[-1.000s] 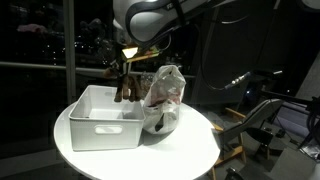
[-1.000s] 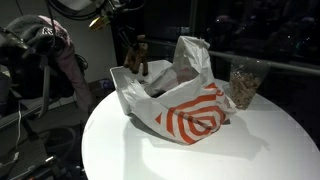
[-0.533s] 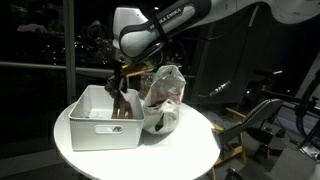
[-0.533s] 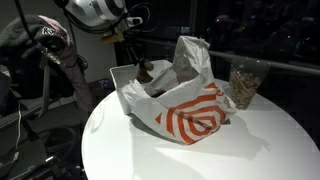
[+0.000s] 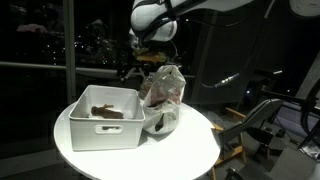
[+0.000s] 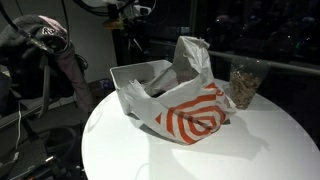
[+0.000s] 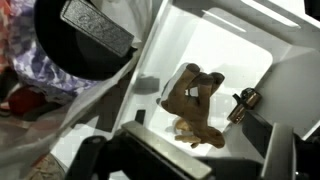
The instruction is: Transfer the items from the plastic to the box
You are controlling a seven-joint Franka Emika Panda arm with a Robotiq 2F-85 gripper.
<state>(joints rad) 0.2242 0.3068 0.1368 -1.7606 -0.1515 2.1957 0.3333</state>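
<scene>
Wrist view: a brown item (image 7: 195, 100) lies on the floor of the white box (image 7: 250, 50), clear of the released, empty end effector's fingers (image 7: 95, 28). In an exterior view, the end effector (image 5: 138, 68) hangs above the box and plastic bag (image 5: 163, 95) on the round white desk (image 5: 190, 150), with dark windows (image 5: 40, 40) behind. In an exterior view, the orange-striped bag touches the box, and a clear cup (image 6: 243, 85) stands nearby.

Smooth plastic, crinkled film and one rough brown thing, as I see them.
The box (image 5: 100, 128) below my wrist is hard white plastic, smooth, with a faint sheen on its walls. The brown item (image 7: 195, 100) lying in it looks matt and rough; I cannot tell its material. The plastic bag (image 6: 190, 118) is thin creased film, glossy, printed with orange stripes. The table (image 6: 200, 158) top is white, smooth and matt.
</scene>
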